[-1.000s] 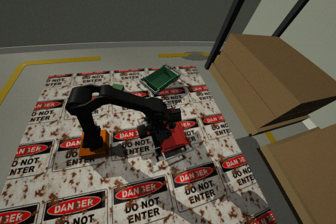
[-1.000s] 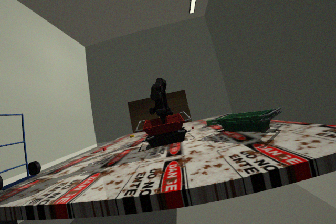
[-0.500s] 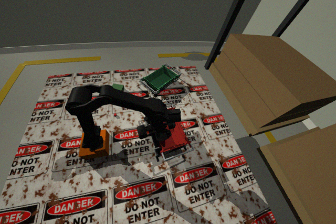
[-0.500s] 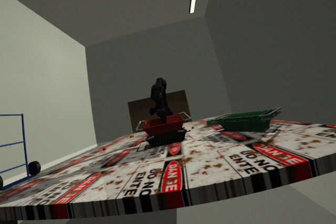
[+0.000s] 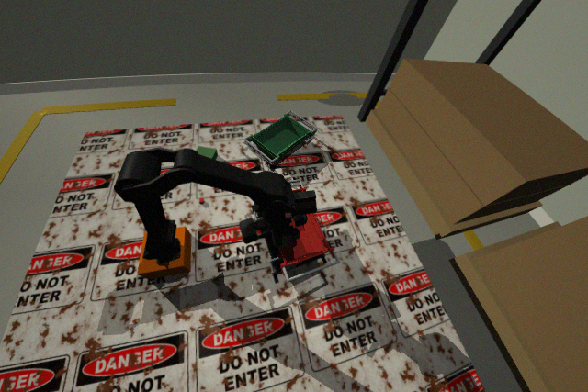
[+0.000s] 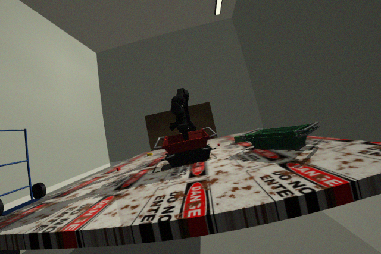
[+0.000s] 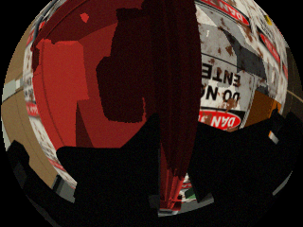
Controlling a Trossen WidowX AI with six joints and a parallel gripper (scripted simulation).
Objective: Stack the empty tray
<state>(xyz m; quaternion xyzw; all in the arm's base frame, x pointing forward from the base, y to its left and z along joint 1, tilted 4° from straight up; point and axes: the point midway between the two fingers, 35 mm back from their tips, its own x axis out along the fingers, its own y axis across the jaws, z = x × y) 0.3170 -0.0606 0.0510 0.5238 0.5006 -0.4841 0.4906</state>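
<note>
The red tray (image 5: pixel 310 238) (image 6: pixel 186 145) (image 7: pixel 63 71) looks empty and roughly level; its wire bars stick out past its ends. My gripper (image 5: pixel 280 247) (image 6: pixel 186 135) (image 7: pixel 163 116) is shut on the red tray's side wall nearest my base, one finger inside. The black tray (image 6: pixel 190 157) stands on the table right under the red tray, whose bottom is at its rim in the exterior view. Whether they touch, I cannot tell. The load and the exact lie of the black tray's bars are hidden by the red tray and shadow.
A green tray (image 5: pixel 281 137) (image 6: pixel 277 140) with wire bars stands to one side. A green block (image 5: pixel 207 152) (image 6: pixel 240 137) lies near it. Small red blocks (image 5: pixel 201 200) (image 6: pixel 118 168) and a yellow block (image 6: pixel 149 154) lie on the table. Cardboard boxes (image 5: pixel 474 131) stand beyond the table edge.
</note>
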